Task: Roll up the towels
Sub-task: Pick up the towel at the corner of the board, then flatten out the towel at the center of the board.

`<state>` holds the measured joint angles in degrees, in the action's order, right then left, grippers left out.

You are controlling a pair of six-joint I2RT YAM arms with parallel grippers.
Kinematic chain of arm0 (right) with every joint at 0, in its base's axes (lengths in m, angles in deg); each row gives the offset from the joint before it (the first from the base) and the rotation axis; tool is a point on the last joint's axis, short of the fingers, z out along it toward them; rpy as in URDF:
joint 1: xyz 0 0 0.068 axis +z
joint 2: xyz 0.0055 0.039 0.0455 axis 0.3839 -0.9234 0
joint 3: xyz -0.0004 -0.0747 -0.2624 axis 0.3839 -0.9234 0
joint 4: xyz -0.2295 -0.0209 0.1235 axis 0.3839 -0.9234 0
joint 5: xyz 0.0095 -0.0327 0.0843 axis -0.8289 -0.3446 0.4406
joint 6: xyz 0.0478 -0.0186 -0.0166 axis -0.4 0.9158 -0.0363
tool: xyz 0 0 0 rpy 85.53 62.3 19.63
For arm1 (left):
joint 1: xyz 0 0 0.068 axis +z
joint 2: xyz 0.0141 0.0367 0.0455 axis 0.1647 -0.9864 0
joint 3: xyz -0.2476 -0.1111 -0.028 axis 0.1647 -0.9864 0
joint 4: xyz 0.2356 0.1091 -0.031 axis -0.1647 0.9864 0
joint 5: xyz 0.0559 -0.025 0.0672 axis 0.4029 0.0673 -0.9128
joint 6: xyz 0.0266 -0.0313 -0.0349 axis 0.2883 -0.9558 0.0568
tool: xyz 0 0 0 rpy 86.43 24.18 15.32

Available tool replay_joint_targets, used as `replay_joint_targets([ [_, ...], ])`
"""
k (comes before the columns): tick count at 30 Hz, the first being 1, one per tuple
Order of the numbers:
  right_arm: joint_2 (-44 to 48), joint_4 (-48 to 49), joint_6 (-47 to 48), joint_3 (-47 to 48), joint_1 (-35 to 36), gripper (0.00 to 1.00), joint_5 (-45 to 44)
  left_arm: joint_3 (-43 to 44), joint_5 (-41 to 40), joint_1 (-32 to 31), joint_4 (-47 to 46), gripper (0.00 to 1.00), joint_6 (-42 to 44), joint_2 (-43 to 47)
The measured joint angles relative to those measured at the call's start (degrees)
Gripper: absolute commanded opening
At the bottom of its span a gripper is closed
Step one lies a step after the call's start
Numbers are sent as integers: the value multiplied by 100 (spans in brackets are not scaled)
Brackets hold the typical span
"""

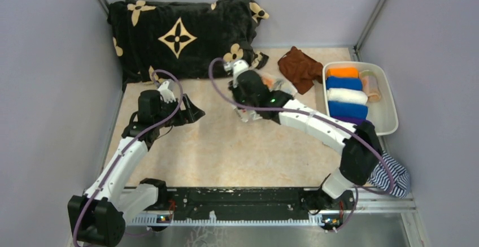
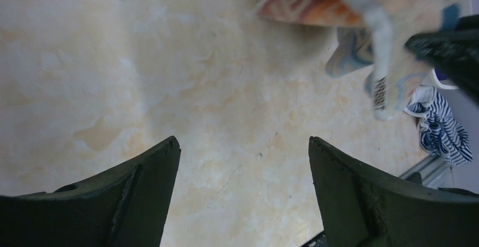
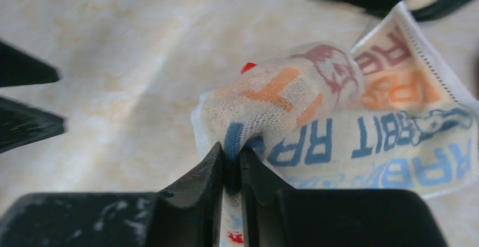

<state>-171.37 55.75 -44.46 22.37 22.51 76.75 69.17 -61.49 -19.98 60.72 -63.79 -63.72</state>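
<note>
A pale printed towel with blue and orange lettering hangs partly folded above the tabletop. My right gripper is shut on a bunched fold of it near the table's middle. From above, only small bits of this towel show past the right gripper. My left gripper hangs open over bare table to the left, with nothing between its fingers. The towel shows blurred at the upper right of its view. A brown towel lies crumpled at the back. Several rolled towels sit in a tray.
The white tray stands at the right edge. A black blanket with beige flowers covers the back left. A navy-and-white striped cloth lies by the right arm's base. Walls close in on three sides.
</note>
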Motion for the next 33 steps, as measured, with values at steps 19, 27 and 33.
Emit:
replay_joint_targets([
  [19, 160, -83, 81, -1700, 28, 59, -435, -1504, -411, -1757, -382, 86, -1550, 186],
  [27, -662, 262, 273, -1340, -1471, 58, 149, -1381, -855, -2092, -1029, 87, -1711, -1320],
  [33, -1794, 577, 116, -715, -1801, 58, 935, -1388, -1071, -2063, -1294, 88, -1864, -1491],
])
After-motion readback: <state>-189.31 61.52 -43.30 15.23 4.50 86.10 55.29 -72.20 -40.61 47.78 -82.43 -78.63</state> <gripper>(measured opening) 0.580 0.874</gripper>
